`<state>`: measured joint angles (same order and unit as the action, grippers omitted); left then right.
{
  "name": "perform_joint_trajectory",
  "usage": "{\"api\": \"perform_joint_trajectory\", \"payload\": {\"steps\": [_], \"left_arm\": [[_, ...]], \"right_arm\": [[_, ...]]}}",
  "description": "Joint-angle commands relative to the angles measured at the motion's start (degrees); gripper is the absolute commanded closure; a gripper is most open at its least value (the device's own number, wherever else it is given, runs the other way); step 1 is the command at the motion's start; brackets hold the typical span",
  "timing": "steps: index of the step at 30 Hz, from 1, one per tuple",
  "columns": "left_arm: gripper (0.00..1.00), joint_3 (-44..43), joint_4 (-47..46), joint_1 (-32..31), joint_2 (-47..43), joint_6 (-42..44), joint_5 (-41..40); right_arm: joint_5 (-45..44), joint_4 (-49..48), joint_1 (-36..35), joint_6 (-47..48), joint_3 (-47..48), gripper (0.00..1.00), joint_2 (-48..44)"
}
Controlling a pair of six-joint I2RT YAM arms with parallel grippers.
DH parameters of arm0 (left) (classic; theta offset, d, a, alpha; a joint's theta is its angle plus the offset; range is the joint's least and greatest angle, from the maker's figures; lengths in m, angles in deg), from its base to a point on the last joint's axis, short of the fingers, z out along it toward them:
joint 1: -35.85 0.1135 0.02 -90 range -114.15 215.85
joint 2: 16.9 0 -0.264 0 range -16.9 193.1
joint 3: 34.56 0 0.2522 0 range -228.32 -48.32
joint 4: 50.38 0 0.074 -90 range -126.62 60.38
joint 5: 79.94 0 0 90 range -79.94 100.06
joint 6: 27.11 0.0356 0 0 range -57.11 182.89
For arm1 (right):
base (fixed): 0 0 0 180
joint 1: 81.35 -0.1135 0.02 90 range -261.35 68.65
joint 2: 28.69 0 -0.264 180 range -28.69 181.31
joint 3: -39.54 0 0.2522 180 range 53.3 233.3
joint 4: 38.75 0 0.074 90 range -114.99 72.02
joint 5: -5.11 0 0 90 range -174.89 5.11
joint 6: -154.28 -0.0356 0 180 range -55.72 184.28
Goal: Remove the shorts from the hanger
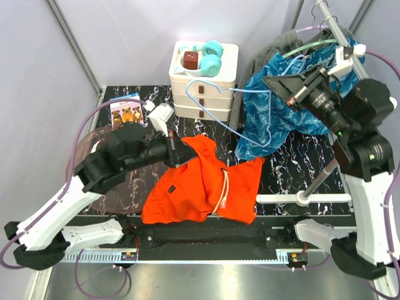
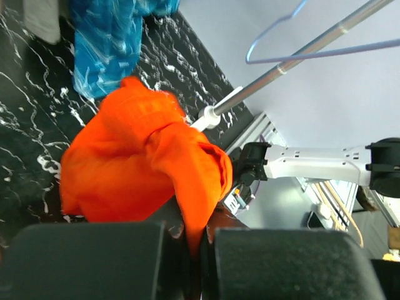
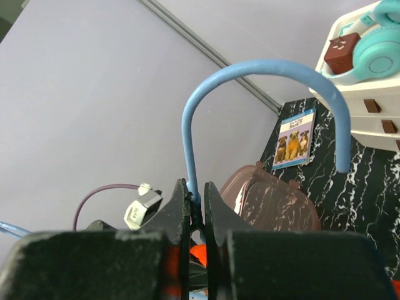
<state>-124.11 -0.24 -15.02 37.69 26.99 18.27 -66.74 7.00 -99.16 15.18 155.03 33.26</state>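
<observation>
**Orange pair held over the table, both arms gripping**

The orange shorts [image 1: 203, 184] hang crumpled over the black marbled table [image 1: 294, 169] at about 6 o'clock from its middle, the white drawstring showing on top. Their 11 o'clock corner is held highest. There the left end effector [image 1: 177, 150] has its fingers pressed together on a fold of the orange cloth. The left wrist view shows the fabric pinched between the two dark pads.

The right end effector [image 3: 195, 201] is held high at 2 o'clock. It is clamped tight on the shank of the blue hanger [image 3: 250, 67], just under the hook, which arches free above the fingers.

The blue shorts [image 1: 278, 109], mottled teal and white, hang at 2 o'clock beside the right arm, their lower edge reaching down to the table. The grey shorts [image 1: 275, 45] hang behind them, at 1 o'clock, under the metal rail [image 1: 334, 25]. I cannot tell which hanger carries either pair.

At 12 o'clock stands a white drawer unit [image 1: 203, 94] with teal headphones [image 1: 211, 56] on top. A card [image 1: 125, 112] printed with dogs lies at 10 o'clock.
</observation>
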Motion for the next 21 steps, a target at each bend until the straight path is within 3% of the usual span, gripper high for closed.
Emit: {"api": "perform_joint_trajectory", "payload": {"steps": [1,5,11,15,21], "left_arm": [[1.0,-10.13,-3.89,0.25,2.27,0.73,-2.04],[1.0,-22.6,5.09,0.42,4.21,8.89,-16.51],[1.0,-38.96,10.64,0.42,6.32,21.46,-30.06],[1.0,-48.81,14.14,0.42,8.07,26.4,-35.97],[1.0,-52.07,17.57,0.51,8.51,34.48,-45.29]], "right_arm": [[5.14,-1.53,-0.13,0.48,8.82,1.0,2.03],[1.98,6.41,-0.13,4.27,11.3,1.0,1.33],[-0.04,5.72,-0.13,6.12,0.85,1.0,-6.57],[0.83,8.78,-0.13,6.82,3.11,1.0,-5.88],[5.22,10.79,-0.13,6.83,-0.66,1.0,-7.46]]}}
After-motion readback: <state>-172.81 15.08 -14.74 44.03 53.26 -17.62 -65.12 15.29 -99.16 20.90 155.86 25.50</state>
